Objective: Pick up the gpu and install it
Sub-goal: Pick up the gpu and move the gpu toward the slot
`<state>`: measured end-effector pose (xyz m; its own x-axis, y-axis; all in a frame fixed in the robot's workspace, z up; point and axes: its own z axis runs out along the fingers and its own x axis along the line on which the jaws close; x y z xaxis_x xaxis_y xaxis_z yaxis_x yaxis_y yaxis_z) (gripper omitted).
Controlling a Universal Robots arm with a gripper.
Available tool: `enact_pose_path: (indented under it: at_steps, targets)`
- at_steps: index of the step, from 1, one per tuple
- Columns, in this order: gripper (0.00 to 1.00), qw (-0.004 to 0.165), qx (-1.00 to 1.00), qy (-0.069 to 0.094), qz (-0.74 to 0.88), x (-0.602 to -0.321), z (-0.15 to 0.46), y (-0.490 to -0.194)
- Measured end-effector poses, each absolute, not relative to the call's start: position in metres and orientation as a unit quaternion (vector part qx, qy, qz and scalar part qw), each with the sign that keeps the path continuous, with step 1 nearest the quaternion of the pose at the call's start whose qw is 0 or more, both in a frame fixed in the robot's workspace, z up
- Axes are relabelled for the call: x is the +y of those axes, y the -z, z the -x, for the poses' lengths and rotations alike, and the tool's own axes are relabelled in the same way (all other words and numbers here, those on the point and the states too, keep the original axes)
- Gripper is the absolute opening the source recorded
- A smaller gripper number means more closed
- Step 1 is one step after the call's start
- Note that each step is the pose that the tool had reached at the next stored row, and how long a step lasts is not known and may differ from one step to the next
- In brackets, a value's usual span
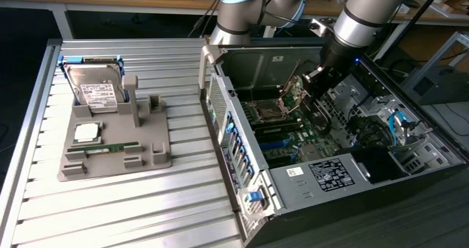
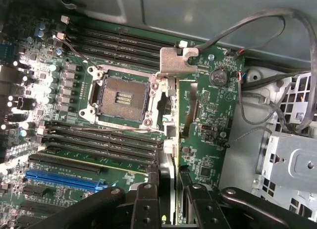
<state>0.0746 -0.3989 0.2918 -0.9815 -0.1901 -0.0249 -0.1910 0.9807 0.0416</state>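
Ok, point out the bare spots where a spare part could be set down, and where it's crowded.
Free: the slatted table in front of the grey parts tray, and the strip between tray and computer case. Crowded: inside the case, where the gripper holds the gpu edge-on over the motherboard, with cables beside.
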Motion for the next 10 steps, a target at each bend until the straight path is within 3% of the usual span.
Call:
enact_pose_path:
  at_steps: [10]
  targets:
    - [0.27, 0.01, 0.995, -0.023, 0.096, -0.3989, -0.0746, -0.2926]
